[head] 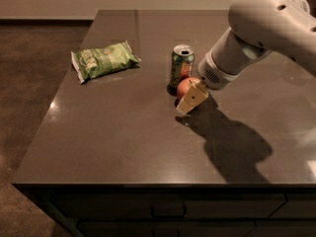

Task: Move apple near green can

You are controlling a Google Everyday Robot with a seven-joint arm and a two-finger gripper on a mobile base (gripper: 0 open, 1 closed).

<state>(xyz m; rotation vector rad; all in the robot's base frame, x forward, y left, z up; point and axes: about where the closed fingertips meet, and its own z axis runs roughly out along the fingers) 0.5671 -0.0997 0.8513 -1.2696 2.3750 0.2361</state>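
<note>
The red apple (183,85) rests on the dark tabletop, touching or almost touching the lower right side of the green can (181,64). The can stands upright with its silver top and opening showing. My gripper (191,98) comes down from the right on the big white arm and sits right against the apple's front right side, its cream tip covering part of the fruit. The front right part of the apple is hidden behind the gripper.
A green chip bag (103,59) lies flat at the left of the table (108,132). The arm's shadow falls on the tabletop to the right of the gripper. The table's front edge is near, with a drawer front below and brown floor at left.
</note>
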